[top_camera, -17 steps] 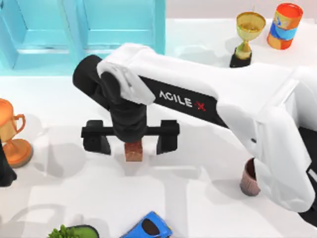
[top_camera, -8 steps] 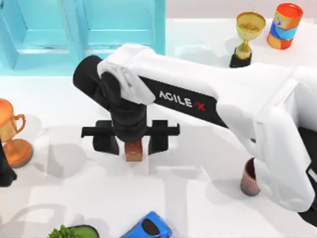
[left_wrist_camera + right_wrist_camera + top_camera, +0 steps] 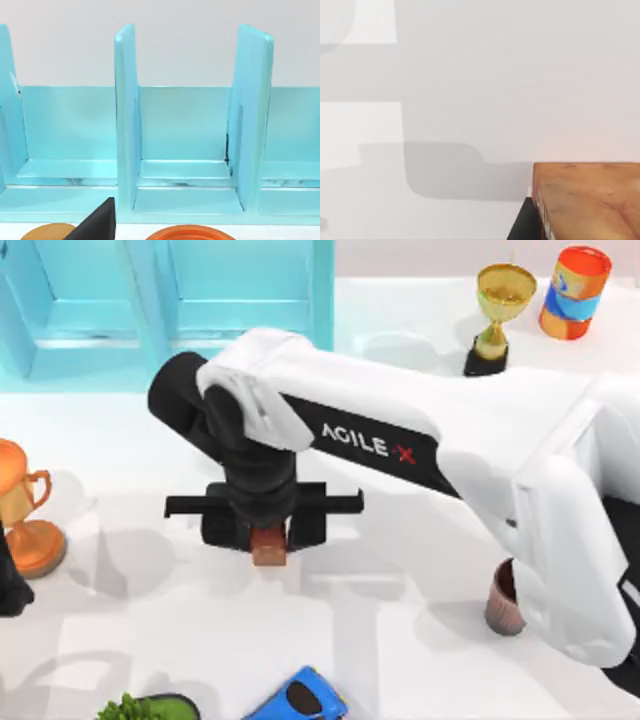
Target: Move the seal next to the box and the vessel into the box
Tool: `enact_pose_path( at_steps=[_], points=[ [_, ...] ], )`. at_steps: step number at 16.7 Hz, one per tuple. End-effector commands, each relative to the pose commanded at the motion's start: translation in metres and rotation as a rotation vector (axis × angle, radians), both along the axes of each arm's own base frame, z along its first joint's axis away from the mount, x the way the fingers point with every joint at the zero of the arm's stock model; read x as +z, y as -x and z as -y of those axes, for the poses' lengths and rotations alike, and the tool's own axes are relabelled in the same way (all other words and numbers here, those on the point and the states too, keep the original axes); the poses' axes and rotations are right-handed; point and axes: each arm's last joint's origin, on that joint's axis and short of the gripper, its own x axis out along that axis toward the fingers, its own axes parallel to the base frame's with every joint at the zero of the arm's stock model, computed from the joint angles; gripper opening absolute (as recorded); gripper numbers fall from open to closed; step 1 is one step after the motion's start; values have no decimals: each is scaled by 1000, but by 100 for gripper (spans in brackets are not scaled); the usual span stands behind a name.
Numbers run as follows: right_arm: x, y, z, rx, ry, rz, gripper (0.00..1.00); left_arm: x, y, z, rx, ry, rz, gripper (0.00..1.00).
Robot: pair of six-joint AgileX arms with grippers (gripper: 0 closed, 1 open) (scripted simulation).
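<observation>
Both right tool (image 3: 267, 530) fingers clamp seal (image 3: 268, 545) mid-table; vessel (image 3: 503, 602) well apart, rightward.

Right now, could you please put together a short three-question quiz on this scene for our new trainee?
1. True or false: the right gripper is at the seal, with a finger on either side of it.
2. Which thing stands nearest the gold trophy? A) the blue toy car B) the orange-and-blue can C) the orange trophy
3. Fill in: the ribbed cup stands on the table at the top view's ____ side, beside the right arm.

Key
1. True.
2. B.
3. Right. It is not in the turquoise box, which stands at the back left.

The left arm is parked at the table's left edge.
</observation>
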Motion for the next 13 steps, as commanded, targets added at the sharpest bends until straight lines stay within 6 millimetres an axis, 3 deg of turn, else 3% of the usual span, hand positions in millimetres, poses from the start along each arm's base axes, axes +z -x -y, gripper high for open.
enact_pose_path(
  at_steps=[9,11,13],
  points=[
    [4,-2,5,1,1,-1,0,0,0,0,0,0,0,100],
    [18,-7,21,0,6,-4,0,0,0,0,0,0,0,100],
    [44,-6,40,1,-1,5,0,0,0,0,0,0,0,100]
  ],
)
